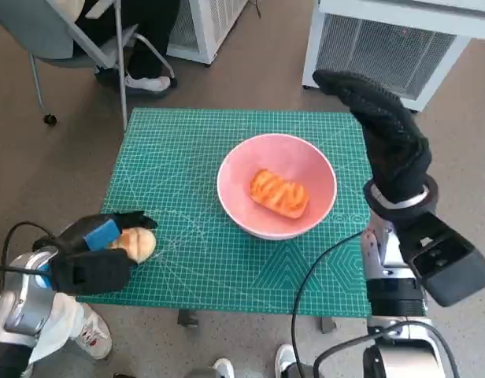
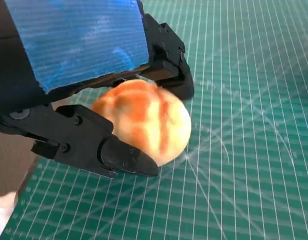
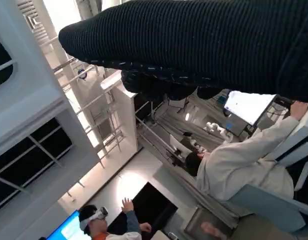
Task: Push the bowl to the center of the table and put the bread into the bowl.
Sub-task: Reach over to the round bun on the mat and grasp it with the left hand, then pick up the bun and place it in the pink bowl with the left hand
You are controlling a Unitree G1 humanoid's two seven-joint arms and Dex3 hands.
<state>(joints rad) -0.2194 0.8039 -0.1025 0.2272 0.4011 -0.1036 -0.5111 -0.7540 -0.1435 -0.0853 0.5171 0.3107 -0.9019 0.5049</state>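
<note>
A round bread roll (image 1: 137,243) is gripped by the left hand (image 1: 97,256) at the bench's (image 1: 179,157) near left; the right hand (image 1: 384,134) is raised, spread, far right of the pink bowl (image 1: 305,161), where another bread (image 1: 279,194) lies.

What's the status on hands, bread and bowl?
Left hand holds bread roll. Right hand raised, open. Pink bowl holds another bread.

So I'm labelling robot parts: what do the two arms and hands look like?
The left hand is black with blue tape over its back, on a pale silver-grey forearm with a black cable. The right hand wears a black knitted glove above a pale forearm with a black box and black cables.
</note>
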